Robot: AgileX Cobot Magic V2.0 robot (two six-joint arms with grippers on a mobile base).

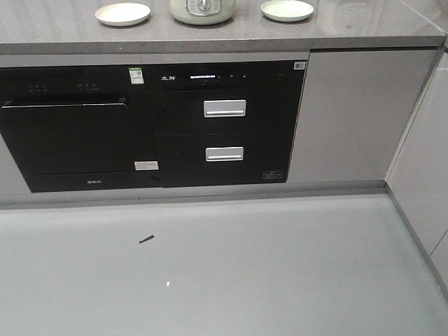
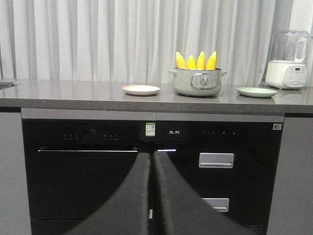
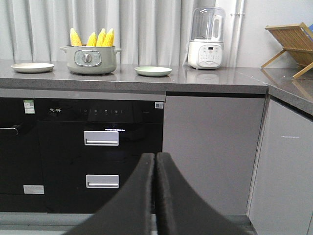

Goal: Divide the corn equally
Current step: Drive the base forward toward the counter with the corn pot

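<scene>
Grey kitchen countertop point(image 2: 73, 95) ran in front of pale curtains, with black built-in appliances underneath. Corn point(image 2: 196, 60): four cobs stood tips-up in the green pot point(image 2: 198, 82), mid-counter, none on a plate yet. Cream plate point(image 2: 141, 89) sat to the pot's left and green plate point(image 2: 257, 91) to its right, both bare, each near the pot but not touching it. White blender point(image 3: 206, 36) stood further right and a wooden rack point(image 3: 293, 41) in the corner, neither relevant.

Left gripper point(image 2: 152, 157): fingers pressed together, nothing held. Right gripper point(image 3: 155, 157): same, closed on nothing. Both hung low, facing the cabinet fronts, below the counter edge and well apart from the pot.

Step judged: the very start, approach and first pick. To do it well, the arms should rise above the pot rim before moving in, so the fingers don't knock the counter edge. The jaws should spread before the descent. Take one cob by its exposed top, the outer cob nearest the target plate first. Lift it straight up so the neighbours don't tip out. Likely split was two cobs per plate, left arm serving the cream plate and right arm the green. Cobs should be laid flat and centred, since round cobs could roll off.
</scene>
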